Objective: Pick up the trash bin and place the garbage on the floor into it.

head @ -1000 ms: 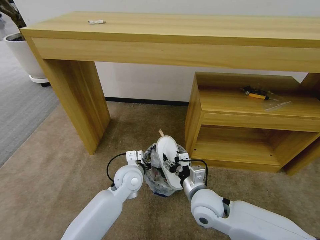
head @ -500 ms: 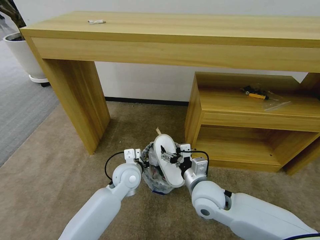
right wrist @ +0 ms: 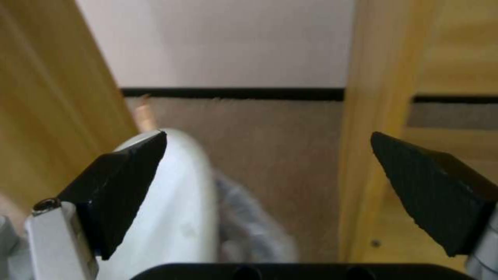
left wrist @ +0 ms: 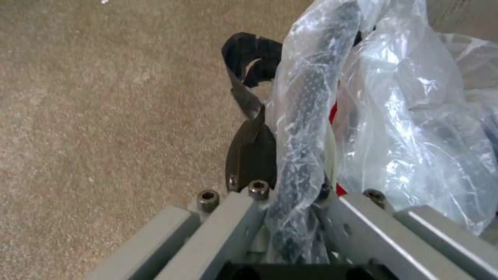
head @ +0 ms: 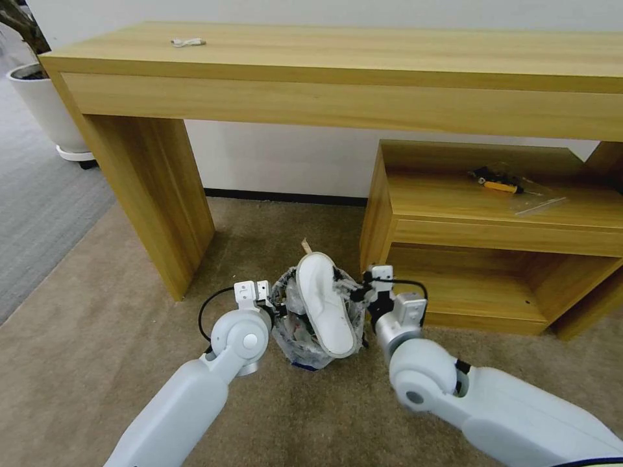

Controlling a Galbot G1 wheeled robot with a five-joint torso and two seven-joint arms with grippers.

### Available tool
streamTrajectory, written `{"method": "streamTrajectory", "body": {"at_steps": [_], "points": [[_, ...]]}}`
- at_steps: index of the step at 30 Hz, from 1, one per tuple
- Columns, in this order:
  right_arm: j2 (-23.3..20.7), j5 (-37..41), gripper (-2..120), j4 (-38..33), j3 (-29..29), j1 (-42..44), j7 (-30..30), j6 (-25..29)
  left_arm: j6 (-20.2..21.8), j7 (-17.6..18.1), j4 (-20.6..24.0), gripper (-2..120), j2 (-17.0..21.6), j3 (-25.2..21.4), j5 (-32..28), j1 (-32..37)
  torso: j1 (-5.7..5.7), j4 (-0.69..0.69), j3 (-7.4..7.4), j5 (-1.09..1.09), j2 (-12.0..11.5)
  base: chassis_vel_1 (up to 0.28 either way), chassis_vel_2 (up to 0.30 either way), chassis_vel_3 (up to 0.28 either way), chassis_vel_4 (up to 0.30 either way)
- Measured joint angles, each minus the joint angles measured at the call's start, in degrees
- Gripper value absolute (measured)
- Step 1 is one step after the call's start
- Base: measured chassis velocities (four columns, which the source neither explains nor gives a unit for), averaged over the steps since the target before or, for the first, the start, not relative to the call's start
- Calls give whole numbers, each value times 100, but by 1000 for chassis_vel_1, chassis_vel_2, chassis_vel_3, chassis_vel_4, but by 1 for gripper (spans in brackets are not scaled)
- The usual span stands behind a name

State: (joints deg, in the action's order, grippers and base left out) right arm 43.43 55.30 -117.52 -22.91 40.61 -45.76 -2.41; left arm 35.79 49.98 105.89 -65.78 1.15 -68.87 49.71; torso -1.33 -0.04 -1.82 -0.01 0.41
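Released, the white slipper [head: 324, 305] rests in the trash bin [head: 292, 337]; right hand [head: 361, 293] spread, left hand [head: 276, 311] clamping its rim.

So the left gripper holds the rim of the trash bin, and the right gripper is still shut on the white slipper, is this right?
Not quite. The right gripper is open: the right wrist view shows its fingers wide apart beside the white slipper, which rests in the trash bin. The left gripper does hold the rim.

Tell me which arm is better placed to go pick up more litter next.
Right. The right gripper is open and empty beside the slipper, while the left gripper is clamped on the trash bin rim.
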Motion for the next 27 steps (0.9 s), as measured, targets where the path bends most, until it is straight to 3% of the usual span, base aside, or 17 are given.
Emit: {"method": "streamTrajectory", "body": {"at_steps": [7,10,18,27], "points": [[-353,-105,100,-54,763,570,229,98,6,11,82,0,37,-103,-27,20,0,-2,0,0,0,0,0,0,0],[-438,-341,100,-12,1343,984,339,179,7,1,138,0,12,-247,-13,87,0,-2,0,0,0,0,0,0,0],[-18,-670,100,109,2697,1683,465,146,13,33,376,0,41,-512,-77,213,0,-1,0,1,0,0,0,0,0],[615,-1584,100,312,3676,2555,857,436,58,157,518,0,239,-556,-211,400,0,1,1,-1,0,0,0,0,0]]}}
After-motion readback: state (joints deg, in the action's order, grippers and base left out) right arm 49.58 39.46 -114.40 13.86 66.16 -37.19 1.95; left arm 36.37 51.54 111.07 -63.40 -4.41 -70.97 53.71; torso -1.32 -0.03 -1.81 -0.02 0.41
